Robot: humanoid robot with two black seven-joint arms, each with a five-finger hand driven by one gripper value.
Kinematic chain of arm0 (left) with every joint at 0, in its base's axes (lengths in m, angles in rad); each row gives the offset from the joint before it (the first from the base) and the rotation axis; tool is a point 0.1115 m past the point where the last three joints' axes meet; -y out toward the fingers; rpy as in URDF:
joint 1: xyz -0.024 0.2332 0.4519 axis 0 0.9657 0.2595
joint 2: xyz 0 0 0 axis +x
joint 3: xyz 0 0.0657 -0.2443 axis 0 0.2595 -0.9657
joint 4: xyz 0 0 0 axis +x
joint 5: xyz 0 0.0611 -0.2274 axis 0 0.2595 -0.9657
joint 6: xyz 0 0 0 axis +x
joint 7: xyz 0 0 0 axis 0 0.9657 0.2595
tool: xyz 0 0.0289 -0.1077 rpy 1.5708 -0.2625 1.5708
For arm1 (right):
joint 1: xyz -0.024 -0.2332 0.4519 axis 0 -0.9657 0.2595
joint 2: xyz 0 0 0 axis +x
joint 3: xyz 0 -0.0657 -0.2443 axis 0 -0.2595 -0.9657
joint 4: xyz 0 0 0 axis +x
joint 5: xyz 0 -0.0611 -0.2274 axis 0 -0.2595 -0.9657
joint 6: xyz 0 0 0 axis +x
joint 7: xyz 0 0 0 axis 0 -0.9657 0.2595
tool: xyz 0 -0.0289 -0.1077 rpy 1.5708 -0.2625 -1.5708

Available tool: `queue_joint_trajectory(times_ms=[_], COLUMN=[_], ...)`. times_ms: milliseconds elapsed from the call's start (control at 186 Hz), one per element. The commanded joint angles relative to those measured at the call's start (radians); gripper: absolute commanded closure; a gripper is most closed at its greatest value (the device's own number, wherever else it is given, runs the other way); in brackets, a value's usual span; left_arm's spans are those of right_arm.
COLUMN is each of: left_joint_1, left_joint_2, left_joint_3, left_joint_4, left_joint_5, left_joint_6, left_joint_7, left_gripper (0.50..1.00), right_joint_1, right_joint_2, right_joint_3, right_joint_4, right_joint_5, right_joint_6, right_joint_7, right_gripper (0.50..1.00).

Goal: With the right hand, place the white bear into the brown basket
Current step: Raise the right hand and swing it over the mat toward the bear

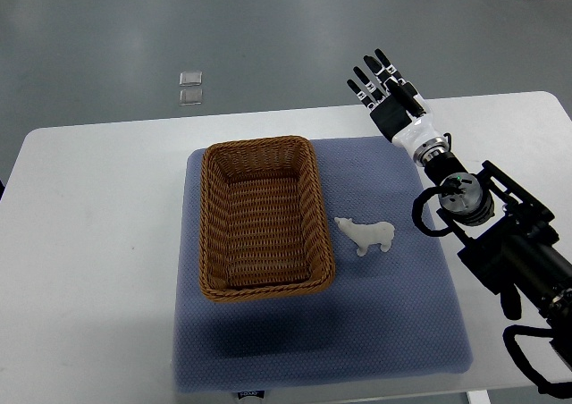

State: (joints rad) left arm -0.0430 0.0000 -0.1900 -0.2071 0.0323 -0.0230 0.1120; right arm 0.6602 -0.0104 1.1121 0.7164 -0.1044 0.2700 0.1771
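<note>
Brown basket [266, 216] sits empty on the blue mat [375, 332]; just right of it I see the white bear [366, 235] lying flat. My right hand [386, 93] hovers well beyond it, fingers [366, 75] spread, holding nothing.

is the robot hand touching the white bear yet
Apart. The top view shows the right robot hand open beyond the table's far edge, with blue mat between it and the white bear.

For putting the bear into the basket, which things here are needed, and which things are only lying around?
Needed:
white bear, on the blue mat beside the basket
brown basket, empty
right hand, fingers spread, holding nothing, above the table's far edge

Only lying around:
blue mat
white table
two small clear squares on the floor
</note>
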Motion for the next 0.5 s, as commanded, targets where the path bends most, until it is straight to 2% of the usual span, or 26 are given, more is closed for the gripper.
queue_joint_trajectory(times_ms=[0, 236, 360, 494], left_joint_1=[0.000, 0.000, 0.000, 0.000], left_joint_2=[0.000, 0.000, 0.000, 0.000], left_joint_3=[0.001, 0.001, 0.000, 0.000], left_joint_4=[0.000, -0.002, -0.003, -0.011], left_joint_5=[0.000, 0.000, 0.000, 0.000], left_joint_6=[0.000, 0.000, 0.000, -0.002], left_joint_7=[0.000, 0.000, 0.000, 0.000], left_gripper=[0.500, 0.500, 0.500, 0.500], right_joint_1=[-0.001, 0.004, 0.022, 0.073], right_joint_2=[0.000, -0.008, -0.060, -0.161], right_joint_3=[-0.002, -0.026, -0.084, -0.126], right_joint_4=[0.000, 0.003, 0.003, 0.015], right_joint_5=[0.000, -0.005, -0.080, -0.227], right_joint_6=[-0.002, 0.000, -0.002, 0.023], right_joint_7=[-0.001, -0.002, -0.005, -0.011], right_gripper=[0.576, 0.576, 0.576, 0.576])
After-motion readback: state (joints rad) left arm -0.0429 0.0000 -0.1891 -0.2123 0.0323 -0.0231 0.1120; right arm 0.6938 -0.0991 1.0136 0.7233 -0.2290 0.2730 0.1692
